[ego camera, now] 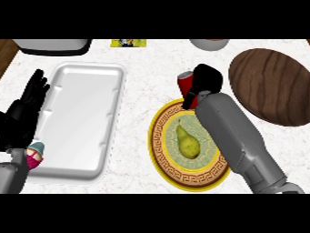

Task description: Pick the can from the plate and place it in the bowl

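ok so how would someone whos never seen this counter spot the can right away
Start at the yellow-rimmed patterned plate near the counter's middle, with a pear on it. Just past the plate's far edge, the right hand wraps a small upright cylinder: that is the can. It is the only red thing there, with a silvery-grey top.

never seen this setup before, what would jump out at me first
The right hand, near the middle, is curled round a red can just beyond the yellow patterned plate, where a pear lies. A white tray fills the left side beside the open left hand, and a dark wooden board sits at the right.
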